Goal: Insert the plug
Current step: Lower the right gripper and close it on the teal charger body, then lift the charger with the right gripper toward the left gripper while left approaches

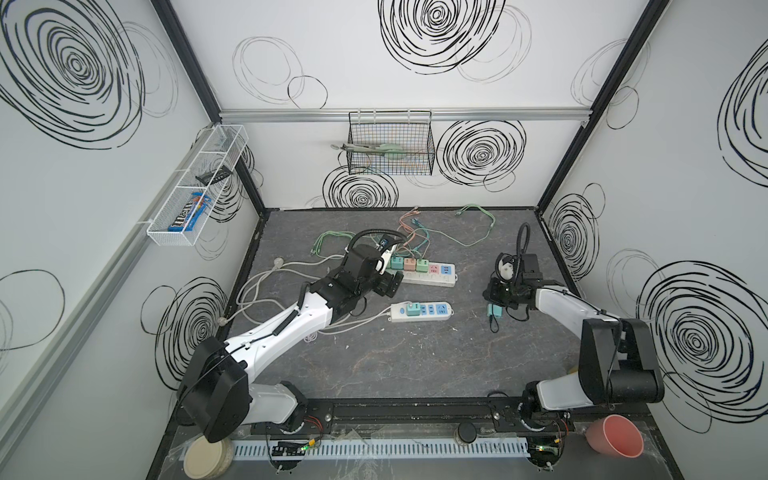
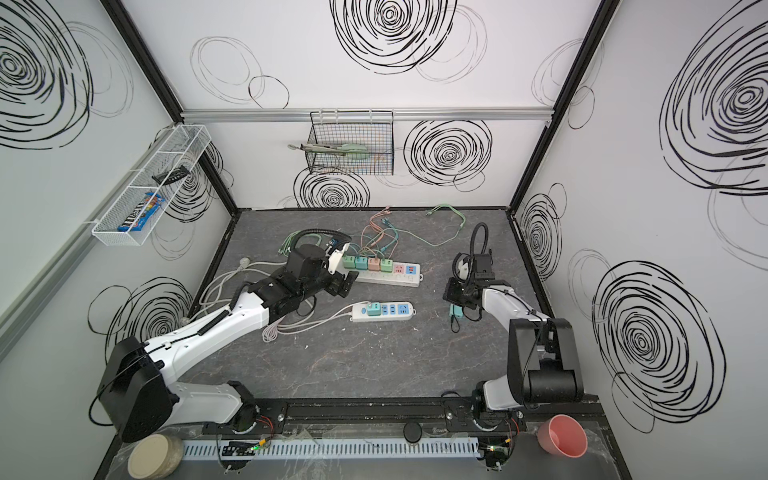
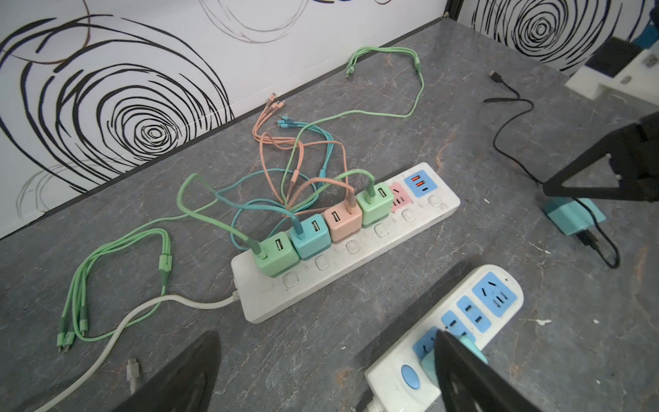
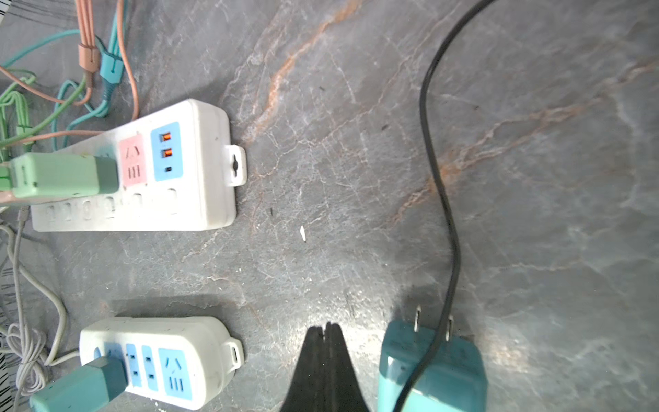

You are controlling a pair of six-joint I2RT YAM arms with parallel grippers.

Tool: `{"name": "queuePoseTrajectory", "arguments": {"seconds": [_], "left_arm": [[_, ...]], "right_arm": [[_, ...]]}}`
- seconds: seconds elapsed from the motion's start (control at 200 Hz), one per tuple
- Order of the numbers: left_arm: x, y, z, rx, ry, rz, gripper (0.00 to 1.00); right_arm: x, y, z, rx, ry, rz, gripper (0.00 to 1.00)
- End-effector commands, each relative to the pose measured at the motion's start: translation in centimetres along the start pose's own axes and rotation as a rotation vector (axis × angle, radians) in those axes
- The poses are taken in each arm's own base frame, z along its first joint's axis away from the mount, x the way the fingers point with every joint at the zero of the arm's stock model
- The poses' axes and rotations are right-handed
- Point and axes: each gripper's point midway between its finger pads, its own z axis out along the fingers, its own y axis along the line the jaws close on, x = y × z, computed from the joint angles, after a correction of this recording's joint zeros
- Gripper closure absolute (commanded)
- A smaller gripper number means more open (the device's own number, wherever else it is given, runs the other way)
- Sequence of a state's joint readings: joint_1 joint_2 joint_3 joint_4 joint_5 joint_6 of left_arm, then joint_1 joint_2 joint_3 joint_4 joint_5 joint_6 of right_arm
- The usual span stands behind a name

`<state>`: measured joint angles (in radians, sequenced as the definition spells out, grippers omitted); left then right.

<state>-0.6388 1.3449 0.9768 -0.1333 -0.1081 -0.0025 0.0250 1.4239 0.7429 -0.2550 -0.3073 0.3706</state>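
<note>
The teal plug point(image 4: 431, 367) lies flat on the grey table with its two prongs bare and a black cable point(image 4: 438, 185) across it; it also shows in both top views point(image 1: 493, 311) point(image 2: 455, 310). My right gripper point(image 4: 326, 326) is shut on nothing, just beside the plug and apart from it. A short white power strip point(image 1: 422, 319) point(image 4: 214, 342) holds one teal charger point(image 1: 413, 308). Behind it, a long power strip point(image 1: 428, 281) point(image 3: 271, 303) carries several coloured chargers. My left gripper point(image 3: 321, 371) point(image 1: 388, 282) hangs open between the two strips.
Coloured charging cables point(image 1: 415, 237) and a green one point(image 1: 473, 232) trail behind the long strip. White cords point(image 1: 266, 291) loop at the left. A pink cup point(image 1: 615, 436) and a round lid point(image 1: 205, 457) sit at the front edge. A wire basket point(image 1: 390, 143) hangs on the back wall.
</note>
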Motion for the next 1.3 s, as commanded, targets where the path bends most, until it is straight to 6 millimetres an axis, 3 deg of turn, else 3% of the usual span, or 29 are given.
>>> {"name": "queuePoseTrajectory", "arguments": {"seconds": [0.0, 0.105, 0.17, 0.34, 0.475, 0.695, 0.806, 0.926, 1.041, 1.161, 1.296], "left_arm": [[-1.7, -0.6, -0.2, 0.012, -0.036, 0.019, 0.04], [-1.9, -0.7, -0.1, 0.005, -0.045, 0.002, 0.04], [-2.0, -0.5, 0.0, -0.009, -0.047, -0.01, 0.04], [-1.9, 0.0, 0.0, -0.04, -0.043, -0.021, 0.04], [-1.4, 0.2, 0.2, -0.054, -0.029, -0.016, 0.04], [-1.0, 0.7, 0.4, -0.083, -0.013, -0.003, 0.04], [-1.0, 0.7, 0.3, -0.084, -0.013, -0.002, 0.04], [-0.9, 0.6, 0.3, -0.078, -0.015, 0.002, 0.04], [-0.9, -0.3, 0.5, -0.028, -0.035, 0.014, 0.04], [-1.6, -3.9, 0.1, 0.13, -0.107, 0.086, 0.04], [-2.9, -7.6, -0.8, 0.222, -0.232, 0.168, 0.04]], "right_arm": [[-1.5, 0.6, -2.0, 0.004, -0.092, -0.053, 0.97], [-0.8, -2.2, -2.8, 0.169, -0.085, -0.015, 0.6], [0.2, -2.8, -2.6, 0.195, -0.057, -0.01, 0.54], [2.9, -3.3, -1.4, 0.258, 0.036, -0.015, 0.57], [3.6, -3.8, -1.0, 0.323, 0.06, -0.042, 0.6], [4.6, -4.6, -0.3, 0.392, 0.097, -0.08, 0.76], [4.4, -4.7, -0.3, 0.417, 0.088, -0.09, 0.89], [2.4, -2.6, -1.5, 0.383, 0.002, -0.161, 0.97], [-0.2, 1.7, -3.9, 0.217, -0.114, -0.24, 1.0], [-1.8, 6.7, -7.2, 0.005, -0.245, -0.361, 1.0], [-1.9, 10.8, -10.3, -0.195, -0.307, -0.412, 1.0]]}}
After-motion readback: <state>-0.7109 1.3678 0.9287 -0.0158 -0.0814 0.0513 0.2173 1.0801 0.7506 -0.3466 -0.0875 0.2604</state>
